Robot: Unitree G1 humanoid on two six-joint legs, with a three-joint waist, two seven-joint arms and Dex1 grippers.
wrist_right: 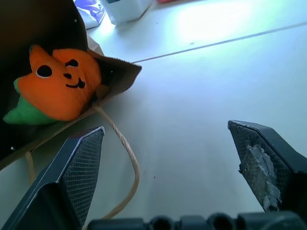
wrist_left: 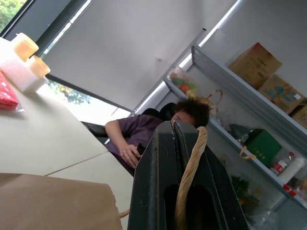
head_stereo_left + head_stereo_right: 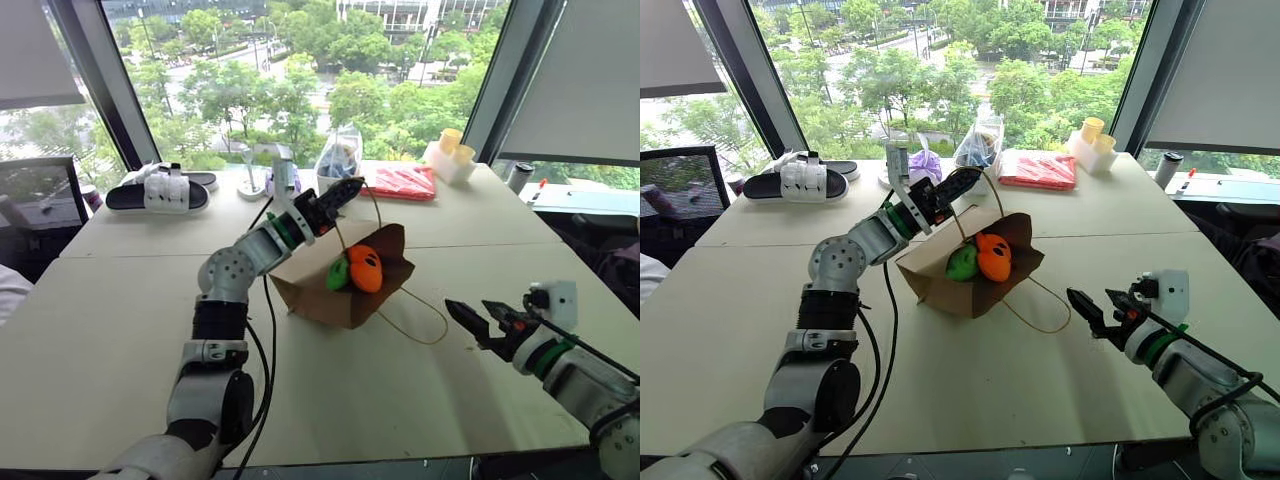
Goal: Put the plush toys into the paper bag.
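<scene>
Cord handle [image 2: 189,177] clamped in left end effector [image 3: 345,192], right end effector [image 1: 172,158] spread wide, orange toy [image 1: 60,86] smiling from paper bag [image 3: 320,290]

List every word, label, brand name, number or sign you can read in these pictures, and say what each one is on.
No text can be read in any view.
Cardboard boxes on the shelf: dark printing, too blurred to read.
Bottle on the shelf: a red label, too small to read.
Orange plush toy: a stitched black face, no lettering.
Paper bag: plain brown, no print.
</scene>
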